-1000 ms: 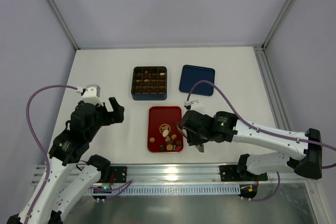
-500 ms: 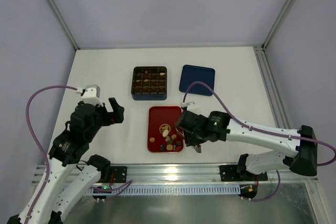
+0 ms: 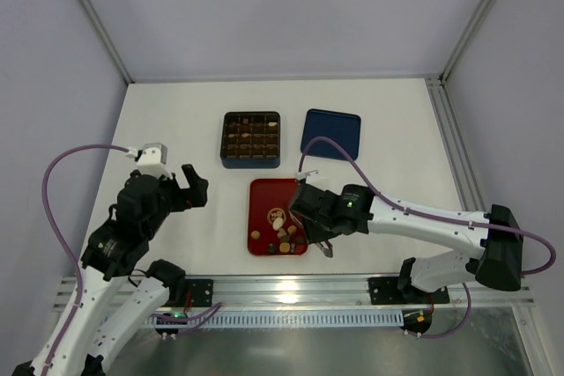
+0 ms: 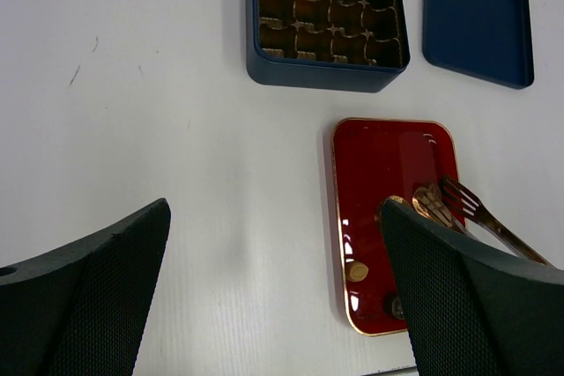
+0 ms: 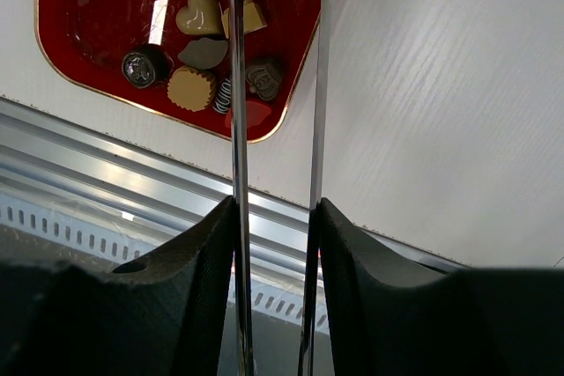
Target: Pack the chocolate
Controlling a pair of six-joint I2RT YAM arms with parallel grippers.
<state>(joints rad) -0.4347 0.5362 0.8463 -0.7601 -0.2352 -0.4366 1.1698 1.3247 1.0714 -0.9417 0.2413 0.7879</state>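
Both arms bend: the right reaches low, leftward along the table's (image 3: 397, 129) near edge, right gripper (image 5: 275, 217) clamped on tongs (image 5: 235, 85) over chocolate (image 5: 198, 19) in the tray (image 3: 269, 193); left gripper (image 4: 273, 209) hangs raised, spread wide.

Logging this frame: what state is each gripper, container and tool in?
box, open, lid off.
lid, lying flat on the table, right of the box.
red tray, chocolates gathered at its near end.
left gripper, open, empty.
right gripper, shut on tongs.
tongs, blades apart, over the tray's near right corner.
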